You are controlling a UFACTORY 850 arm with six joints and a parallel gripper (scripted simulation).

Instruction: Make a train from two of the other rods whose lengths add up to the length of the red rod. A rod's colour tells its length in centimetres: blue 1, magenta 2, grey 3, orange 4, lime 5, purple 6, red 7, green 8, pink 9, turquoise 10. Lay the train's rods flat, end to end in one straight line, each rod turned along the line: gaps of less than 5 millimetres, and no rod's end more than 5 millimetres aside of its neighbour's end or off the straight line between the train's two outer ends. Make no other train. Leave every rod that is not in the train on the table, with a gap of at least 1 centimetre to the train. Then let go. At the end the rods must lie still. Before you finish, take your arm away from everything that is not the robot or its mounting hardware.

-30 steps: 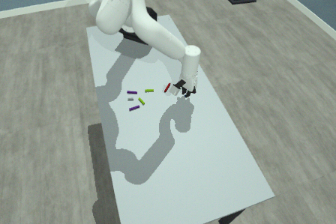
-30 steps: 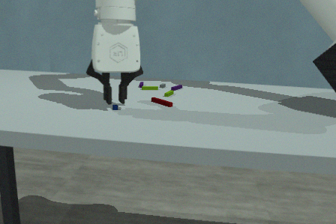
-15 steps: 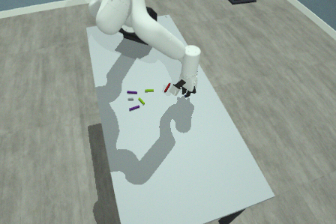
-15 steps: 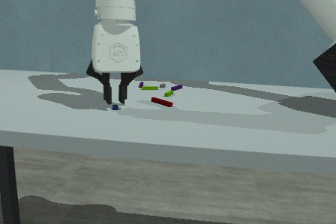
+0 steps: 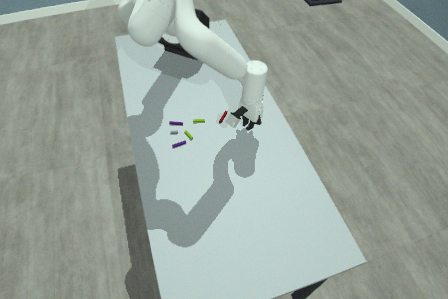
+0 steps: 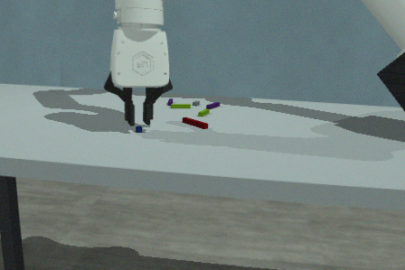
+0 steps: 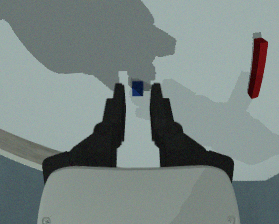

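The short blue rod lies on the table. My gripper is partly open and empty, just above the blue rod, one finger to each side in the wrist view. The red rod lies apart from it. One purple rod and another purple rod lie farther off, not in line. A lime rod, a second lime rod and the grey rod lie near them, all apart.
The white table bears all the rods. The blue rod is near the table's long edge on the right in the top view. The arm's shadow falls across the table.
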